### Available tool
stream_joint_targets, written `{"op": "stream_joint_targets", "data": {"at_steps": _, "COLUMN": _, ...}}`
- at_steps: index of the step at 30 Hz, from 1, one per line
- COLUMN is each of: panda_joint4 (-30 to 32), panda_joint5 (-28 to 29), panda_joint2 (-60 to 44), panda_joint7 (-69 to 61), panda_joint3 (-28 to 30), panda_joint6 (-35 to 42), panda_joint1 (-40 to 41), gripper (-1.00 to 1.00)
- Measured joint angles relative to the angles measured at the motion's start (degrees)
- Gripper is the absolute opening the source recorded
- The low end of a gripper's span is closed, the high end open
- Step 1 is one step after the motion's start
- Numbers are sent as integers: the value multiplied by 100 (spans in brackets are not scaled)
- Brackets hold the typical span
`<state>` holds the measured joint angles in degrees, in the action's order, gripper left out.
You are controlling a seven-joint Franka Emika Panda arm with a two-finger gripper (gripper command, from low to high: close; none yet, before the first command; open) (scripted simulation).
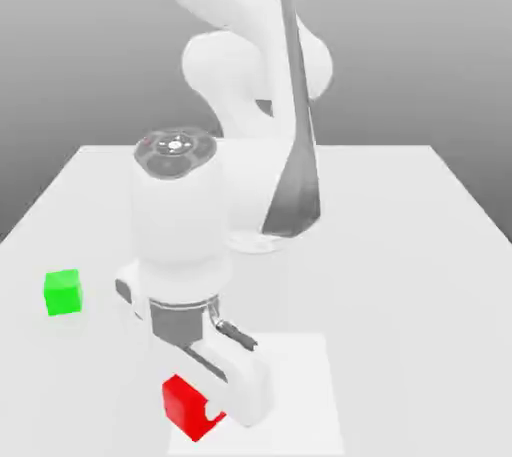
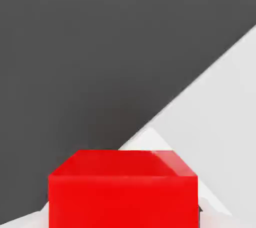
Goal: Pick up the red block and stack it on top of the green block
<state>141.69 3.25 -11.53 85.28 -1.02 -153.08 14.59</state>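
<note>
1. Red block (image 1: 187, 407) held up off table (image 1: 420, 245), well apart from green block (image 1: 62, 292).
2. Gripper (image 1: 212, 407) clamping red block.
3. Remaining: carrying over, stacking on green block.

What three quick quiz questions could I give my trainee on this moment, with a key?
1. True or false: the pincer is shut on the red block.
2. Where does the green block sit? A) on the red block B) alone on the table, toward the exterior view's left C) under the arm's base
3. Fill in: nothing is stacked on the ____ block.

Key: 1 true; 2 B; 3 green.
</note>
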Motion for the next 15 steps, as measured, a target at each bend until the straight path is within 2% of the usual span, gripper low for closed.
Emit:
{"op": "stream_joint_targets", "data": {"at_steps": 6, "panda_joint4": 731, "panda_joint5": 235, "panda_joint2": 765, "panda_joint7": 1243, "panda_joint3": 991, "panda_joint6": 38, "panda_joint1": 889, "gripper": -100}}
{"op": "stream_joint_targets", "data": {"at_steps": 10, "panda_joint4": 1227, "panda_joint5": 315, "panda_joint2": 1295, "panda_joint7": 2034, "panda_joint3": 1382, "panda_joint6": 44, "panda_joint1": 1773, "gripper": -100}}
{"op": "stream_joint_targets", "data": {"at_steps": 15, "panda_joint4": 1778, "panda_joint5": 132, "panda_joint2": 1766, "panda_joint7": 2720, "panda_joint3": 1793, "panda_joint6": -60, "panda_joint1": 2366, "gripper": -100}}
